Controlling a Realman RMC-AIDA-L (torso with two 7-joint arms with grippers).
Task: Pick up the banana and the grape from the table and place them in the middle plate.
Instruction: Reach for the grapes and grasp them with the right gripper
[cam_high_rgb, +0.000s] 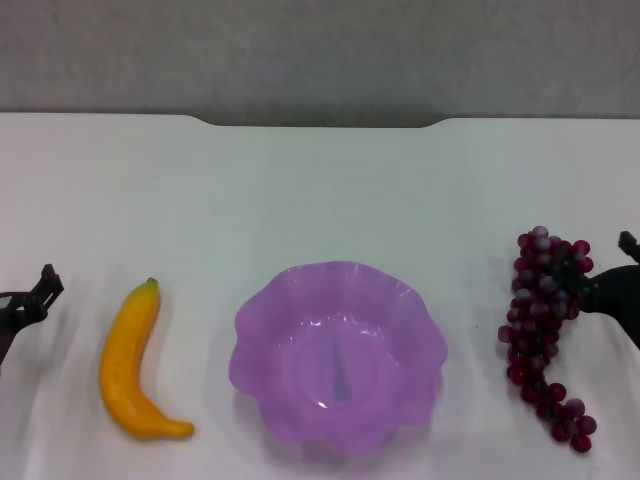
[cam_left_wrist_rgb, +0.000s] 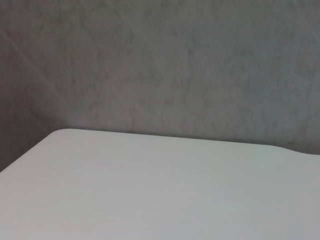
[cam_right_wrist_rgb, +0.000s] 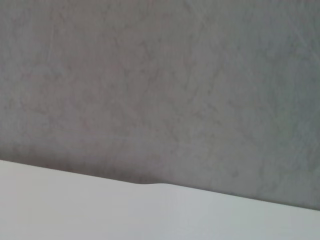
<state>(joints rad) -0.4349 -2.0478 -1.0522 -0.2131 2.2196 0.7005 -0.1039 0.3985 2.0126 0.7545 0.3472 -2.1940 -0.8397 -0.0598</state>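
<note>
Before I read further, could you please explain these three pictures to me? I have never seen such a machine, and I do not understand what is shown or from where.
This is a two-armed robot. The head camera looks down on a plain white table. On it lie a curved yellow banana, a translucent purple scalloped plate in the middle, and a bunch of dark red grapes. The left end effector sits at the left edge, beside the banana. The right end effector is near the grapes. The plate holds no fruit yet. The two wrist cameras show only bare table and a grey wall.

head overhead, wrists facing wall (cam_left_wrist_rgb: 160, 60)
</note>
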